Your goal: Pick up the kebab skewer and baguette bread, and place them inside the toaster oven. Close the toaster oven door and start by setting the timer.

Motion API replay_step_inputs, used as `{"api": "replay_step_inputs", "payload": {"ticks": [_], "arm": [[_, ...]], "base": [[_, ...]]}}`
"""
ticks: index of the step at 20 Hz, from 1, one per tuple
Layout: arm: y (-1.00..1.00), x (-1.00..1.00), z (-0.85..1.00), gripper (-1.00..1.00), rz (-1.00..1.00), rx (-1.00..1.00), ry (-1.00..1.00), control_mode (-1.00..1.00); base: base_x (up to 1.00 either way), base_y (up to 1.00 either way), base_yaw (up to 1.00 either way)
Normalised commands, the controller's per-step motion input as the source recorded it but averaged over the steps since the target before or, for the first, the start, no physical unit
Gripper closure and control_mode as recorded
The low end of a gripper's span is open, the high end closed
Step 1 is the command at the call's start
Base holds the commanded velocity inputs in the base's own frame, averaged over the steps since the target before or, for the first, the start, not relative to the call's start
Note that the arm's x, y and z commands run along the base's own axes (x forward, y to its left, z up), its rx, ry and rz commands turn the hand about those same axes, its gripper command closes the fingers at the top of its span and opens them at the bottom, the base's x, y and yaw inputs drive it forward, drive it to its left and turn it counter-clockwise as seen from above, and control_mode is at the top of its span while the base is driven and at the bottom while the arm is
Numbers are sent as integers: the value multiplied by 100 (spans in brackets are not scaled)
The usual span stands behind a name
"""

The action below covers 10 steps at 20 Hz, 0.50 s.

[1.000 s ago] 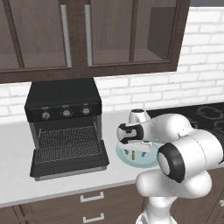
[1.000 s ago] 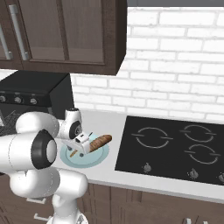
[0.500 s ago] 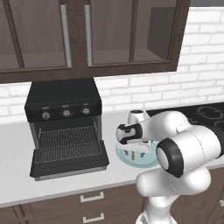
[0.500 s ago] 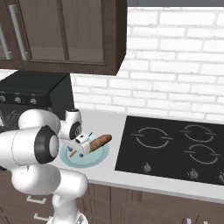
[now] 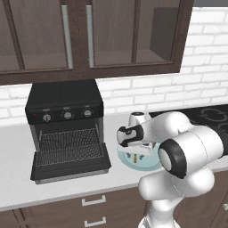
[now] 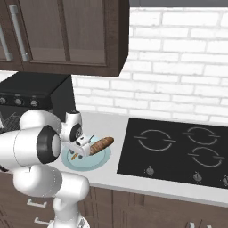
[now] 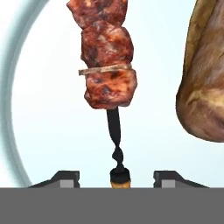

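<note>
Item: kebab skewer [image 7: 107, 61] — lies on plate [image 7: 52, 131], baguette bread [image 7: 205, 70] at 3 o'clock. Gripper [image 7: 117, 177]: fingers spread wide, straddling stick end, nothing held. Risk: pinch on thin tip slips; skewer rolls.

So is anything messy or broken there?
Nothing stands out. The kebab skewer and baguette bread lie on the plate, the toaster oven door hangs open for loading, and the gripper is open over the skewer's end.
</note>
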Motion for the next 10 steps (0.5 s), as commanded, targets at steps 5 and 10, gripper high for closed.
{"api": "replay_step_inputs", "payload": {"ticks": [5, 10], "arm": [[-3, -4, -16, 100, 0, 1, -1, -100], [-8, -26, 0, 100, 0, 2, -2, -100]], "base": [[0, 0, 0], [0, 0, 0]]}}
